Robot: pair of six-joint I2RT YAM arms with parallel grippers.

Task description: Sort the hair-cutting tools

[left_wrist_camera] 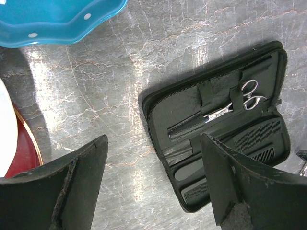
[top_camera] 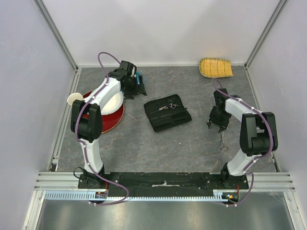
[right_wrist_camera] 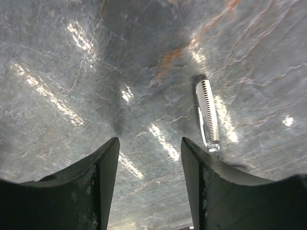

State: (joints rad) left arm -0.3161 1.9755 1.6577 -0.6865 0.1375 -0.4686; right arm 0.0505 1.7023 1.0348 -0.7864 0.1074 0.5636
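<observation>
Right gripper spread wide with nothing in it, low over the table; the loose scissors lie flat just ahead of one of its fingers, off the centre line of the gap, not between the fingers. Left gripper also spread and empty; the open case sits ahead of it and off to one side, with the second scissors strapped in and the combs tucked in beside them. Blue bowl is further out past the left fingers. Risks: closing as lined up would likely miss or catch only a blade edge; thin steel flat on a hard top may skid or pivot; fingertips could scrape the table; tugging strapped tools may drag the whole case
</observation>
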